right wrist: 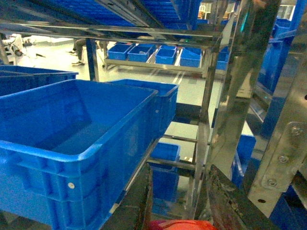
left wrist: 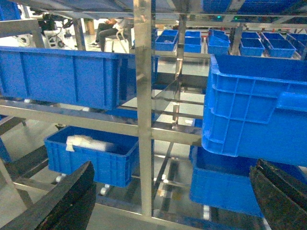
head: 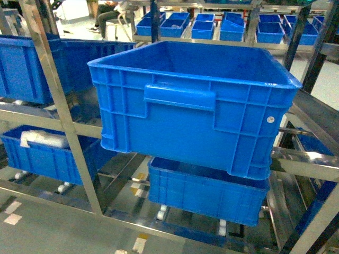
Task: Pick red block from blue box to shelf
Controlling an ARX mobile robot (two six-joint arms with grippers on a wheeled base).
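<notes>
The red block (right wrist: 180, 224) shows as a glossy red sliver at the bottom edge of the right wrist view, held between the dark fingers (right wrist: 136, 201) of my right gripper (right wrist: 178, 168), which is shut on it. That gripper is just right of a big dark blue ribbed crate (right wrist: 72, 143) on the shelf (right wrist: 230, 110). My left gripper (left wrist: 172, 165) is open and empty, facing a steel upright of the shelf (left wrist: 143, 96). In the head view, neither gripper shows, only the shelf (head: 53, 90) with its crate (head: 196, 111). The blue box is in view.
Steel uprights and crossbars stand close on the right (right wrist: 283, 143). More dark blue crates sit on lower and left tiers (head: 50, 156) (left wrist: 62, 76); one holds a white bundle (left wrist: 88, 143). Further racks of small blue bins (head: 217, 26) and a seated person (head: 108, 16) are behind.
</notes>
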